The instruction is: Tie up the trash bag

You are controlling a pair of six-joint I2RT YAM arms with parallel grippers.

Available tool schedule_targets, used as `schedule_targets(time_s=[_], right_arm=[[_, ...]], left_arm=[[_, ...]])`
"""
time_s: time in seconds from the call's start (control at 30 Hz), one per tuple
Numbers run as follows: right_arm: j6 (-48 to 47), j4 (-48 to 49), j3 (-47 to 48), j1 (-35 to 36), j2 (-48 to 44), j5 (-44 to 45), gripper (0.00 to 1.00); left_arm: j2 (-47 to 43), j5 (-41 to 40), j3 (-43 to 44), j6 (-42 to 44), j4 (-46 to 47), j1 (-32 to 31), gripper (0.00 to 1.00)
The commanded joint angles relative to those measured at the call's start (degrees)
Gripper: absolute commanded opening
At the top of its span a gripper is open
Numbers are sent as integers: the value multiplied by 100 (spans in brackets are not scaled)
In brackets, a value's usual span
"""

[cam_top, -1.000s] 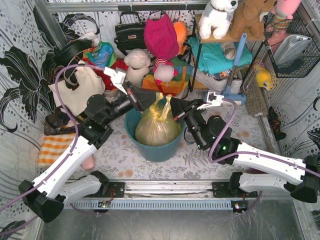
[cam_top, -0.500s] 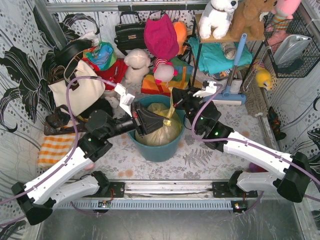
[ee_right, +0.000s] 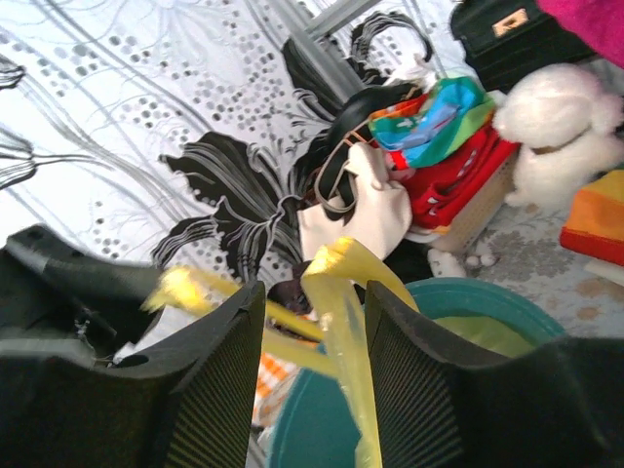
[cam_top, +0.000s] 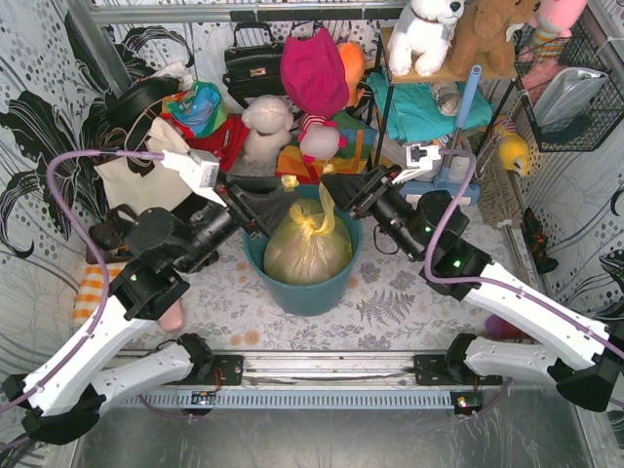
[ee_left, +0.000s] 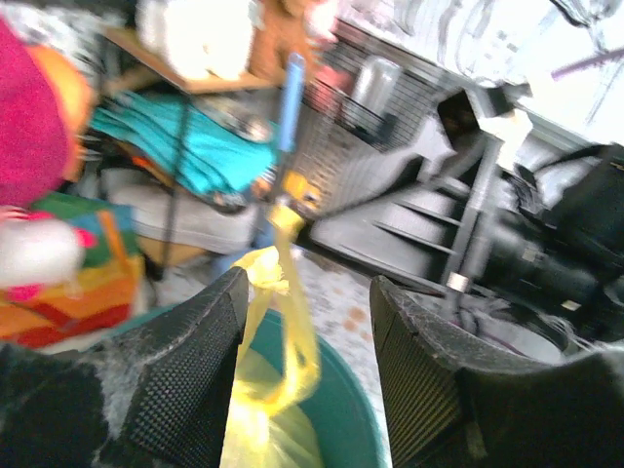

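The yellow trash bag [cam_top: 307, 252] sits in the round teal bin [cam_top: 304, 292], its neck gathered and two thin ears sticking up. My left gripper [cam_top: 283, 208] hovers at the bin's far left rim and my right gripper [cam_top: 331, 187] at its far right rim. In the left wrist view the left gripper [ee_left: 307, 288] is open, and a yellow ear [ee_left: 283, 292] hangs loose by its left finger. Seen from the right wrist, the right gripper [ee_right: 314, 292] is open too, with an ear [ee_right: 343, 322] standing free between the fingers and another blurred to the left.
A cream tote [cam_top: 146, 180], a black handbag [cam_top: 253, 63] and plush toys crowd the back. A metal shelf rack [cam_top: 429, 97] stands at the back right beside a wire basket [cam_top: 575, 88]. An orange checked cloth [cam_top: 97, 288] lies left of the bin.
Both grippers were shut on the bag's ears and have opened, letting them go. Both have drawn back toward the bin's far rim, and the ears now stand loose.
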Motion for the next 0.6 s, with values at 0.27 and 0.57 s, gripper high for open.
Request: schedule_targets(time_s=[0.27, 0.57], right_arm=[[-583, -2581, 1461, -13, -685, -220, 50], [-2053, -4523, 2184, -25, -187, 1809, 69]], left_arm=[[-447, -3391, 574, 1232, -546, -25, 66], [-663, -4924, -337, 1297, -696, -20, 86]])
